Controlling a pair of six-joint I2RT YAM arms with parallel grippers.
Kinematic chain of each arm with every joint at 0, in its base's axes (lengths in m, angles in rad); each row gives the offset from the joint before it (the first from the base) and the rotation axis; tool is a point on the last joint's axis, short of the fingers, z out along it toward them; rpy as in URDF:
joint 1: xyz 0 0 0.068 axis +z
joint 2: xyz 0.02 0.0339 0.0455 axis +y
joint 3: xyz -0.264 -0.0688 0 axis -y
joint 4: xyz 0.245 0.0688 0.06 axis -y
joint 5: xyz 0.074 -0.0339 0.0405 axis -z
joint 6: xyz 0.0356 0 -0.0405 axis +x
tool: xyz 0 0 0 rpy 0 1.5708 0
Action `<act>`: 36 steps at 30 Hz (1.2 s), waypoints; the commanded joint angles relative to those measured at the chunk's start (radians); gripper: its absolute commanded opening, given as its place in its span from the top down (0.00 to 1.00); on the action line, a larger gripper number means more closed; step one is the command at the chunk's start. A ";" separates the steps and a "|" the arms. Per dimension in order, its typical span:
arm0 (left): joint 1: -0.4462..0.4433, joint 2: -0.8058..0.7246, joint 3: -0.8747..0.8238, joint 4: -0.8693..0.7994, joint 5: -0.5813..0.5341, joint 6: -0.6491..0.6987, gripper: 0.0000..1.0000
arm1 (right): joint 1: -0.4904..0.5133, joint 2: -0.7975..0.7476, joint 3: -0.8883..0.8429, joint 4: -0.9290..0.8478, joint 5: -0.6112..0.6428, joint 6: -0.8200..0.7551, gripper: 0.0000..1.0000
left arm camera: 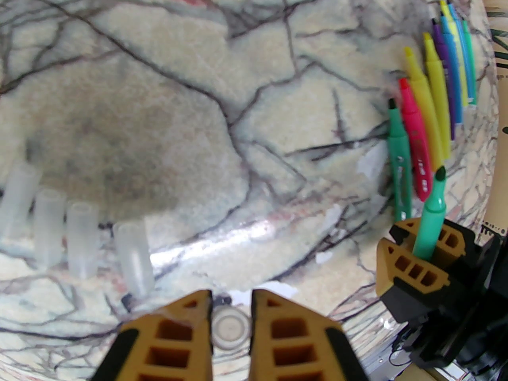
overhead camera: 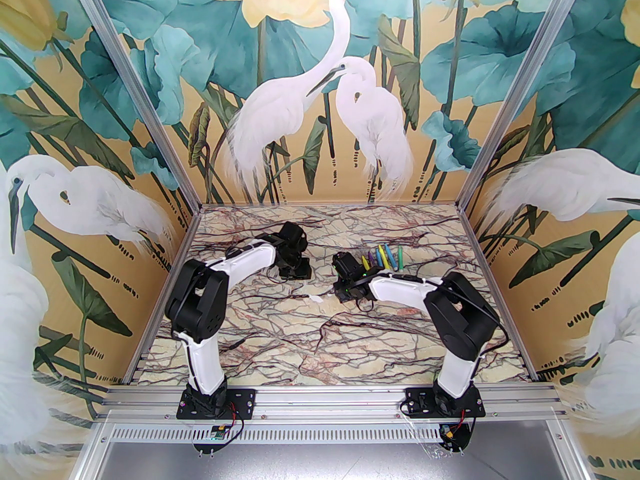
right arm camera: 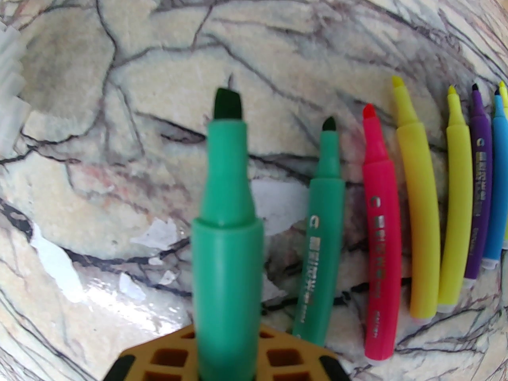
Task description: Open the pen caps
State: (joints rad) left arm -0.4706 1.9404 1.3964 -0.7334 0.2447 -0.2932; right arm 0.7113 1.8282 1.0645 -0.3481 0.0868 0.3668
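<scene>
A small white mark like a letter C stands on the barrel of the green pen (right arm camera: pixel 317 248) lying on the worktop (right arm camera: pixel 158 74). The same mark is on the pink pen (right arm camera: pixel 379 232) and the purple pen (right arm camera: pixel 478 181). The white print below each mark is too blurred to read.
</scene>
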 commanded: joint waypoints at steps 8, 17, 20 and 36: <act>-0.008 0.064 0.031 -0.035 -0.039 0.020 0.95 | -0.004 0.057 0.026 0.004 -0.003 -0.001 0.85; -0.011 0.091 0.034 -0.031 -0.042 0.022 0.83 | -0.004 0.067 0.033 -0.009 0.011 -0.008 0.79; -0.010 0.091 0.035 -0.030 -0.046 0.023 0.79 | -0.004 0.067 0.035 -0.017 0.012 -0.009 0.78; -0.011 -0.016 -0.018 0.059 -0.054 0.026 0.69 | -0.003 -0.017 0.017 -0.021 0.027 -0.023 0.71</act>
State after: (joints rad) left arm -0.4728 1.9987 1.3987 -0.7242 0.2100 -0.2832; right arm 0.7113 1.8603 1.0866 -0.3634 0.0898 0.3618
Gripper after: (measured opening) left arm 0.312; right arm 0.288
